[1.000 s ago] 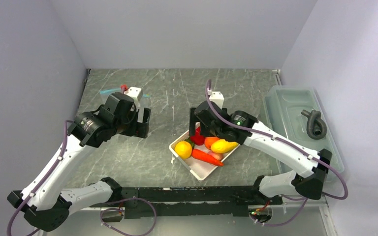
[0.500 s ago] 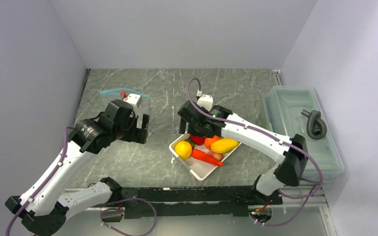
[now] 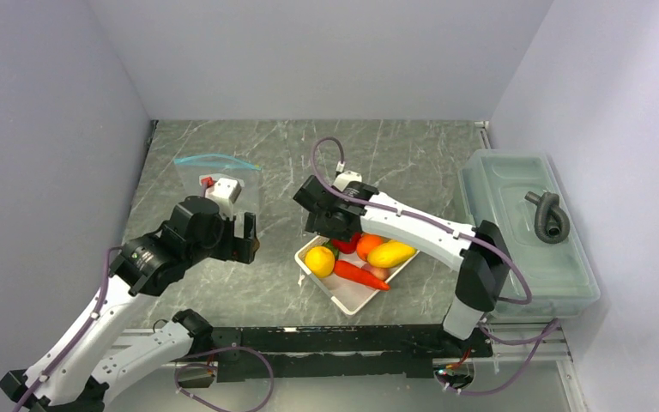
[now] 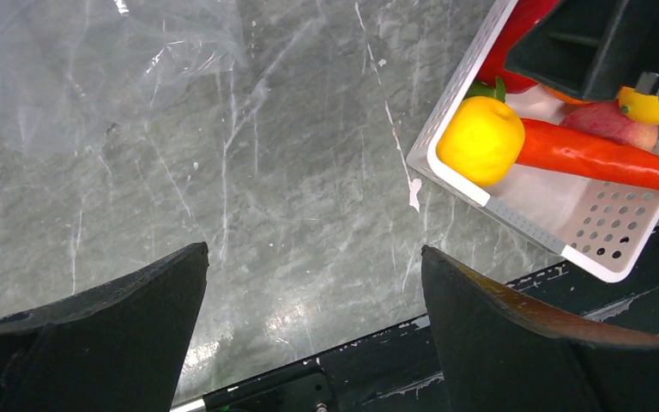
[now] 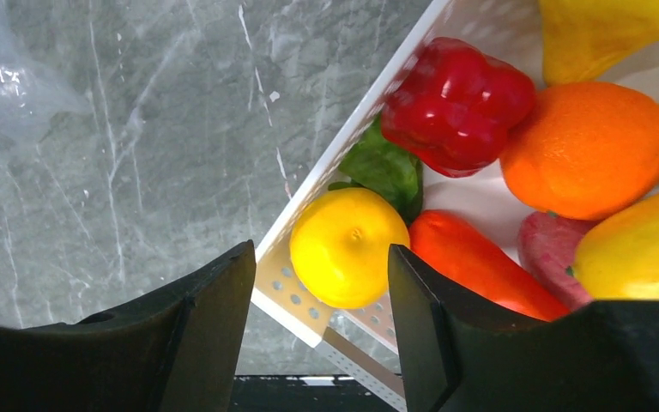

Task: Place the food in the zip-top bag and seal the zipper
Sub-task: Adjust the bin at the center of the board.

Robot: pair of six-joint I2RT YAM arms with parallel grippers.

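Note:
The clear zip-top bag (image 3: 216, 182) lies flat at the far left, its teal zipper (image 3: 220, 159) along the far edge. Its corner shows in the left wrist view (image 4: 94, 60). The food sits in a white perforated basket (image 3: 353, 298): lemon (image 5: 349, 247), red pepper (image 5: 456, 103), orange (image 5: 588, 148), carrot (image 5: 480, 266), green piece (image 5: 386, 167), yellow potato-like piece (image 5: 643, 249). My right gripper (image 5: 320, 249) is open and empty above the basket's left corner, over the lemon. My left gripper (image 4: 313, 251) is open and empty over bare table, nearer than the bag and left of the basket (image 4: 566, 232).
A large translucent lidded bin (image 3: 515, 184) with a grey hose piece (image 3: 549, 215) on it stands at the right. A black rail (image 3: 335, 339) runs along the near table edge. Walls close in the left, back and right.
My left gripper has pulled back toward the near edge, uncovering the bag. My right gripper has moved left, from over the basket's middle to its left corner.

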